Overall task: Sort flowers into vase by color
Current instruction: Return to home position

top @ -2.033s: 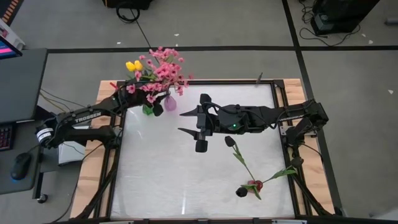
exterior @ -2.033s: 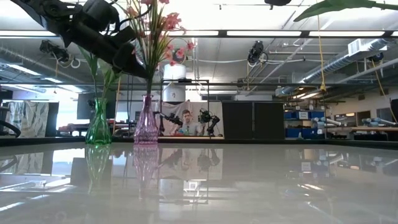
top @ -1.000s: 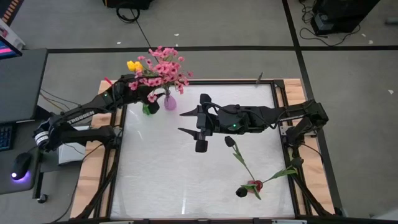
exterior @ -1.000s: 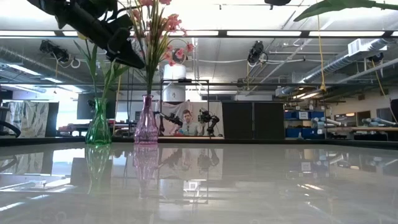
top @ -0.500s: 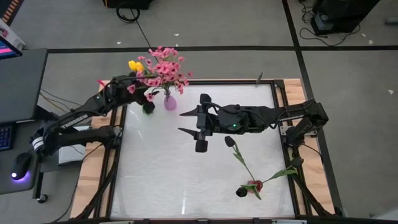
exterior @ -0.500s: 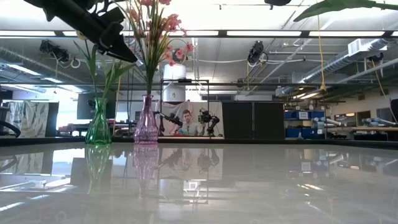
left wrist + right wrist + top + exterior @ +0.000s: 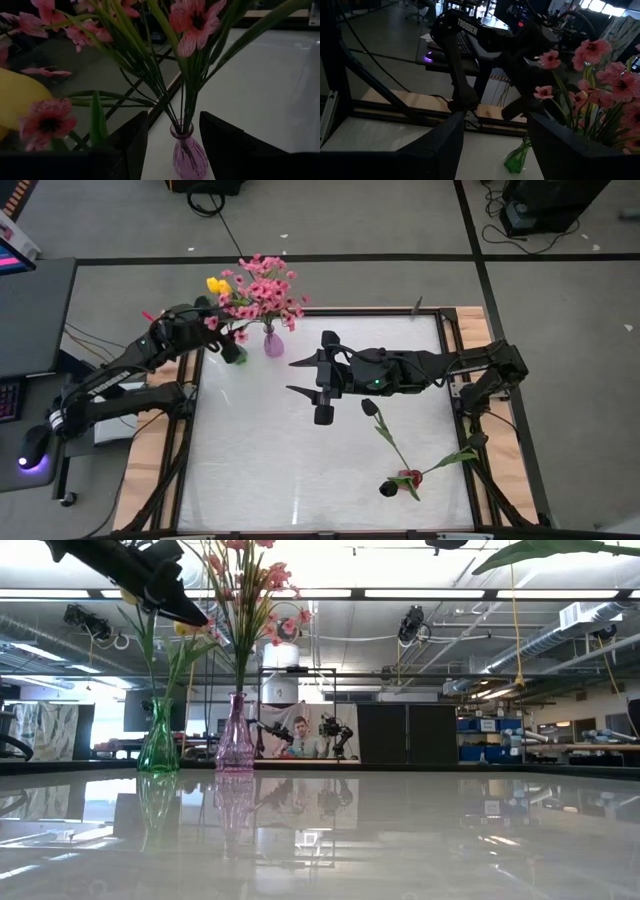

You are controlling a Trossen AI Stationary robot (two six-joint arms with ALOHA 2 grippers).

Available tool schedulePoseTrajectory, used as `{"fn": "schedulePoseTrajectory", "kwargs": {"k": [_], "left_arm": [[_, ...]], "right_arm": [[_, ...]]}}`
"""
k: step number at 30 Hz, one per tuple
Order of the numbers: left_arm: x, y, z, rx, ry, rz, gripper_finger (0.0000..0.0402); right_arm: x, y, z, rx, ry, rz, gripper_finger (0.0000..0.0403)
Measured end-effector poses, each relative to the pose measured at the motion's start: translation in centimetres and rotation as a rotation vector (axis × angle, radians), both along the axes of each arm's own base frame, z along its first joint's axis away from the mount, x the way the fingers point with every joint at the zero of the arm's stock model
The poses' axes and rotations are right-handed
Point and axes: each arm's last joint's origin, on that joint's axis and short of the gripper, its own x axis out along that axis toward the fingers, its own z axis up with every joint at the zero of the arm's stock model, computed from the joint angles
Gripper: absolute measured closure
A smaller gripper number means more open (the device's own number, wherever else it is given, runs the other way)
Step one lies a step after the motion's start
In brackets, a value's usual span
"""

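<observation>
A pink glass vase (image 7: 273, 343) holds a spray of pink blossoms (image 7: 262, 290) at the table's far left. Beside it, a green vase (image 7: 237, 352) holds two yellow tulips (image 7: 215, 284); both stand upright in the low view, the green vase (image 7: 158, 740) left of the pink vase (image 7: 235, 735). Black tulips stand in a red vase on the table near its right edge. My left gripper (image 7: 205, 320) hovers open, left of the vases and above them. My right gripper (image 7: 292, 376) hangs open over the table's middle, touching nothing.
The table is glossy white (image 7: 260, 470) with a wooden frame (image 7: 150, 450). My left arm reaches in over the far left corner. Beyond the far edge stand room fittings and a seated person (image 7: 300, 735). A desk with a mouse (image 7: 35, 445) is on the left.
My left gripper has drawn back from the pink and green vases toward the table's left edge and risen. The flowers stay standing in their vases. My right arm and the black tulips in the red vase have kept still.
</observation>
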Motion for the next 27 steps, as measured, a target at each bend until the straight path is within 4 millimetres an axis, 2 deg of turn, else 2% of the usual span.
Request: {"fn": "schedulePoseTrajectory", "kwargs": {"k": [27], "left_arm": [[-3.6,-2.6,1.4,0.002,-0.152,0.022,0.0218]], "right_arm": [[0.0,0.0,0.0,0.0,0.0,0.0,0.0176]]}}
